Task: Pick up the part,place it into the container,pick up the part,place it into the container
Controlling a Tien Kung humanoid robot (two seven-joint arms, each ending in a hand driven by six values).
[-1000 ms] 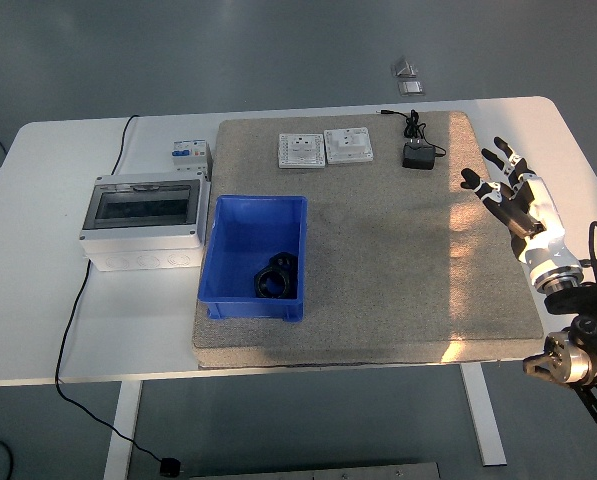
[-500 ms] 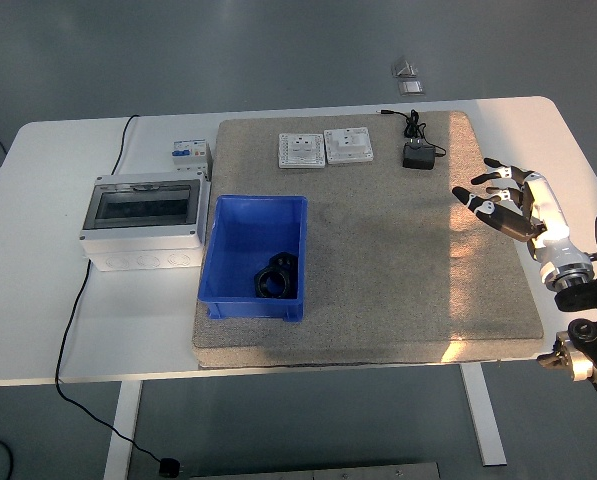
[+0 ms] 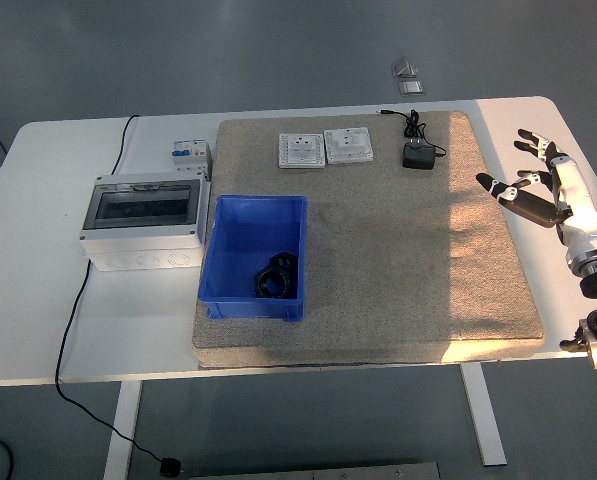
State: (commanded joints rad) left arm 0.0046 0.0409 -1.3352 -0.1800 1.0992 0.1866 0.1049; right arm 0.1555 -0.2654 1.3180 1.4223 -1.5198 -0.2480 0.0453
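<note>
Right hand (image 3: 536, 182) at the right edge of the counter (image 3: 48, 250), fingers spread and relaxed, grasping nothing, touching nothing that can be made out. Palm hovering over the bare counter just beside the right border of the grey mat (image 3: 398, 260), white forearm trailing off toward the near right corner. Thumb pointing left toward the mat, other fingertips pointing left too, slightly far.

Black part (image 3: 276, 277) lying inside the blue container (image 3: 228, 290), toward its near right corner. Container sitting on the near left part of the mat, well apart from the hand.

Grey box with a clear lid (image 3: 143, 222) just left of the container, small breaker unit (image 3: 189, 155) behind it. Two white socket plates (image 3: 325, 148) side by side at the far edge of the mat, black plug adapter (image 3: 417, 154) with its coiled cord to their right.
</note>
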